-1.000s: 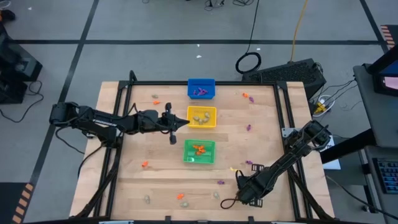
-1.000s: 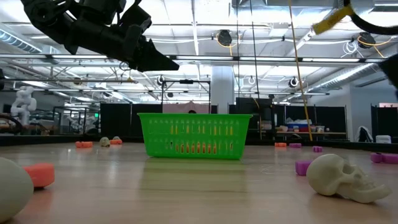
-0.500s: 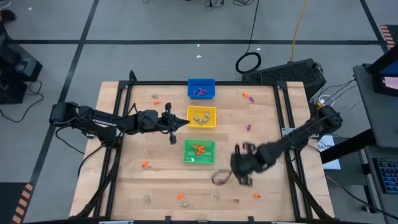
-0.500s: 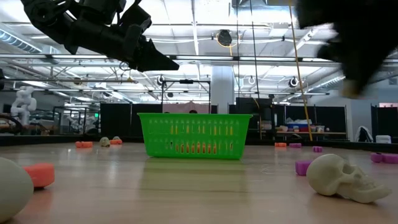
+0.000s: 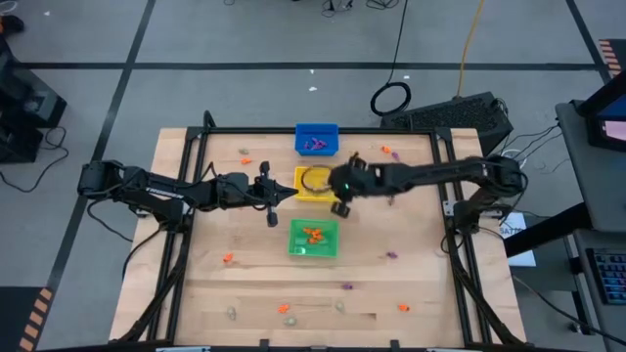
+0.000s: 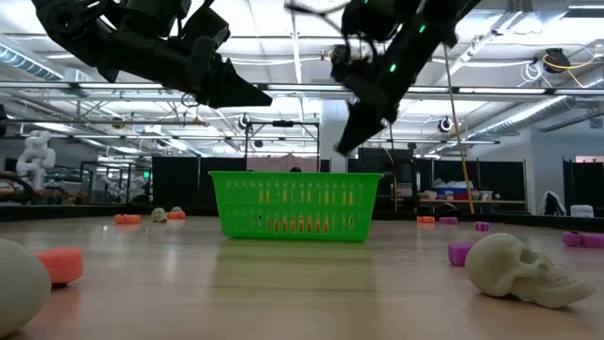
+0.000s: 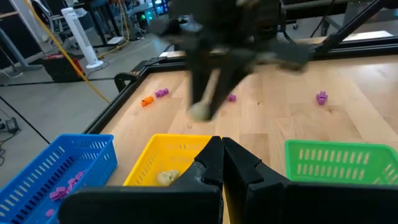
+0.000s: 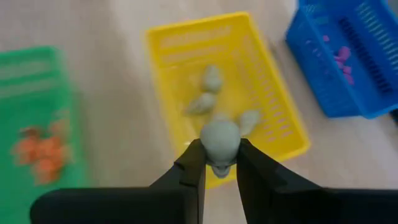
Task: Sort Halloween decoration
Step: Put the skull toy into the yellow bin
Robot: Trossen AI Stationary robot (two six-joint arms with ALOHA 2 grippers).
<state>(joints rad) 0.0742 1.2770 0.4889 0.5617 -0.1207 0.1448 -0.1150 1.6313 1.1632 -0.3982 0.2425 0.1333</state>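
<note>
My right gripper point(image 8: 219, 158) is shut on a pale beige trinket point(image 8: 219, 140) and hovers over the near right corner of the yellow bin point(image 5: 317, 183); the left wrist view shows the trinket point(image 7: 199, 112) under its fingers. The yellow bin holds several pale trinkets point(image 8: 208, 93). My left gripper point(image 5: 290, 193) is shut and waits in the air just left of the yellow bin. The blue bin point(image 5: 316, 139) holds purple trinkets, the green bin point(image 5: 313, 239) orange ones. Loose trinkets lie on the table, such as an orange one point(image 5: 228, 258) and a purple one point(image 5: 346, 287). My right gripper pinches the pale beige trinket point(image 8: 219, 140) between its two fingertips point(image 8: 193, 163), coming from above and pointing down. The trinket is lifted clear, above the yellow bin's near right corner point(image 8: 292, 146).
The three bins stand in a row down the table's middle. A black frame rail point(image 5: 445, 166) edges the table. A pale skull point(image 6: 519, 269) and an orange piece point(image 6: 58, 264) lie close to the near edge. More small trinkets dot the near and far right areas.
My right gripper has swept quickly from the table's near right area toward the far edge and the left, rising, and now hangs over the yellow bin. My left arm has kept still.
</note>
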